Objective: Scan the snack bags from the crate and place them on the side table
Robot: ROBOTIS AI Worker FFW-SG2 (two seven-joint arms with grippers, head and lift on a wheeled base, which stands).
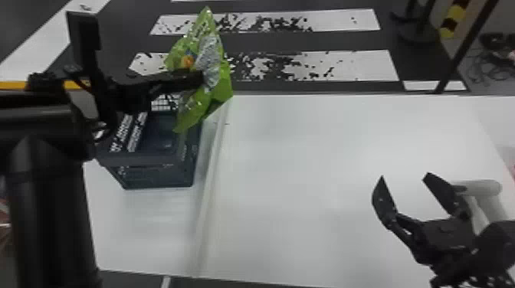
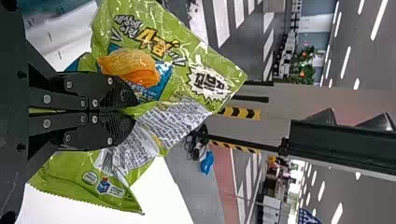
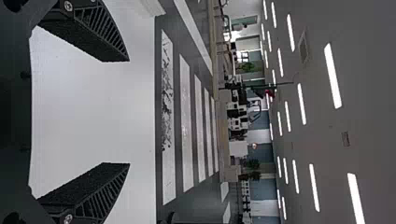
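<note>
In the head view my left gripper (image 1: 193,79) holds a green snack bag (image 1: 220,86) above the right part of the dark blue crate (image 1: 149,159). The left wrist view has the left gripper (image 2: 130,111) shut on the middle of the green bag (image 2: 191,46), whose printed panel and food picture face the camera. My right gripper (image 1: 402,178) stands open over the right side of the white table (image 1: 306,153), beside a white handheld scanner (image 1: 481,187). In the right wrist view the right gripper (image 3: 128,112) has nothing between its fingers.
The crate stands on a white surface (image 1: 153,229) at the left, next to a raised white edge (image 1: 214,164) along the table. Beyond the table lie a dark floor with white stripes (image 1: 314,65) and a dark pole (image 1: 465,46) at the back right.
</note>
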